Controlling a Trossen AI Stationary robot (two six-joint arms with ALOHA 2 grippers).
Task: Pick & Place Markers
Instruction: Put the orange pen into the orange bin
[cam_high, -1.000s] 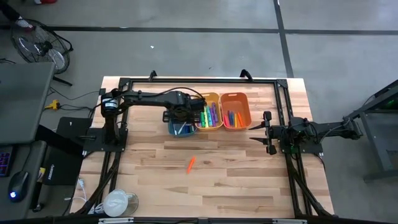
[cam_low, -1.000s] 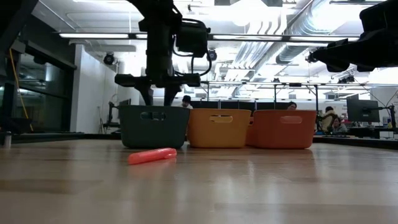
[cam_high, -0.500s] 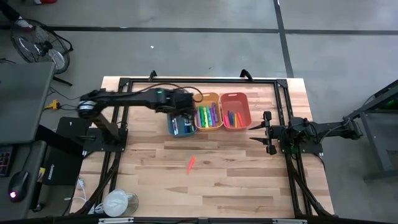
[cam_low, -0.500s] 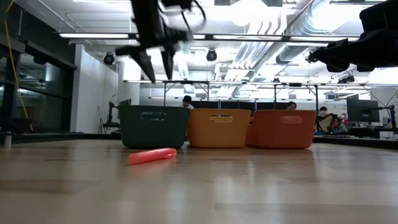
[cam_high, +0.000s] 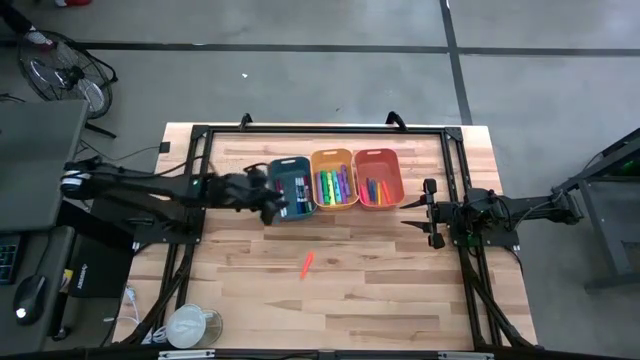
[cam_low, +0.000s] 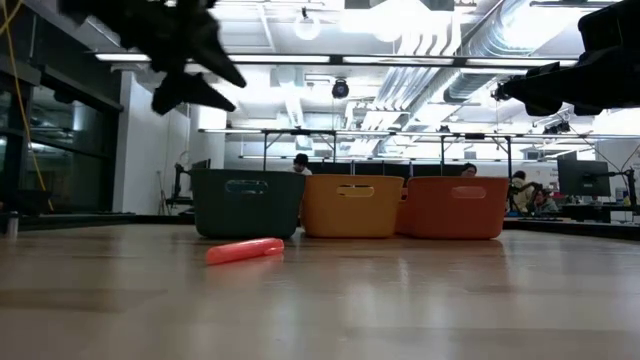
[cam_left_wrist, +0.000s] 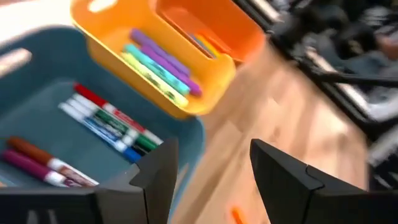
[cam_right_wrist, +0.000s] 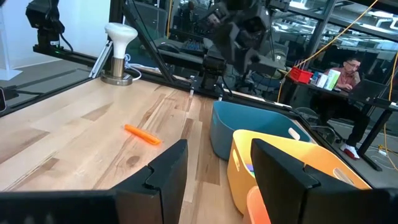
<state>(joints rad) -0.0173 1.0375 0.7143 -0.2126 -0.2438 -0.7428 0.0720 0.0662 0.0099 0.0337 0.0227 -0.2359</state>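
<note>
The left tool (cam_high: 268, 203) is shown still above the teal bin's left edge, drawing back; a second ago it hung directly above that bin, and its fingers have since spread to their widest, with nothing held between them. From this it is judged that a marker has just been released into the teal bin and that one placement is complete. The right tool (cam_high: 428, 213) is shown unmoved near the worktop's right edge, beside the orange bin (cam_high: 378, 178), its fingers parted and nothing gripped.

One orange marker (cam_high: 306, 263) is left lying loose on the worktop (cam_high: 380, 290), near its centre and well apart from the bins; it is taken to be the next item to be collected.

Three bins are counted in a row toward the far edge: teal, yellow-orange (cam_high: 334, 180) and orange. In the left wrist view roughly seven whiteboard markers (cam_left_wrist: 106, 121) are counted in the teal bin, with red, green, blue, brown and purple caps. Four or five highlighters (cam_left_wrist: 158, 68) in purple, teal, green and yellow are made out in the yellow-orange bin. The contents of the orange bin are seen only partly, so no count is given. Two arms are counted, and one white mug-like object (cam_high: 188, 326) at the near left corner
</note>
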